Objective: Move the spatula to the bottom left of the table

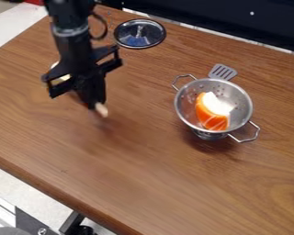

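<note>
The gripper (pixel 95 100) hangs over the left part of the table, well to the left of the colander and the spatula. A small tan thing (pixel 101 110) shows at its lower end; whether it is held cannot be told. The grey slotted head of the spatula (pixel 222 72) sticks out behind the far rim of the metal colander. The rest of the spatula is hidden by the colander.
The two-handled colander (pixel 185 109) stands at the right with an orange and white thing (pixel 212 114) inside. A round lid (pixel 139 34) lies near the back edge. Something pale (pixel 62 77) is partly hidden behind the arm. The wooden table's (pixel 57 183) front edge slants across the lower left.
</note>
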`<state>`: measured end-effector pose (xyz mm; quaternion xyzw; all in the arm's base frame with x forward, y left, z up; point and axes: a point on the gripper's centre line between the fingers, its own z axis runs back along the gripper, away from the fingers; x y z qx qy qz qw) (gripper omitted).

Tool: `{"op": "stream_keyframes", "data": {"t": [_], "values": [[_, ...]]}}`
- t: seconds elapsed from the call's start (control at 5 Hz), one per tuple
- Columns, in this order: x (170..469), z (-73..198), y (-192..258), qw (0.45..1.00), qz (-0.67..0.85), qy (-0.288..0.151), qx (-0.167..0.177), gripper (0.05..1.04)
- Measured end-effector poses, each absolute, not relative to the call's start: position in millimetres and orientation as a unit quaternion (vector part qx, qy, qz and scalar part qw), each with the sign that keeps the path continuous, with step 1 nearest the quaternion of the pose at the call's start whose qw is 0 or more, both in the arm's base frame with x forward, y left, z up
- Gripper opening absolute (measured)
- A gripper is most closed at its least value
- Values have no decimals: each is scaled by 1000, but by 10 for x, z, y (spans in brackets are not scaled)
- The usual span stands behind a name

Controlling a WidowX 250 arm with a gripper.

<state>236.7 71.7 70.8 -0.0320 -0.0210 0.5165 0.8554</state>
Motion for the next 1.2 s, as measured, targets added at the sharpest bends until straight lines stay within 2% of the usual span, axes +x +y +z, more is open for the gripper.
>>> {"op": "stream_keyframes", "data": {"t": [0.4,0.6,0.8,1.2], "values": [[2152,679,613,958,281,-39,-47,78],[2129,673,670,984,167,-42,-32,78],[2073,608,700,997,67,-42,-18,78],[2030,559,885,999,-3,-49,-19,78]]}}
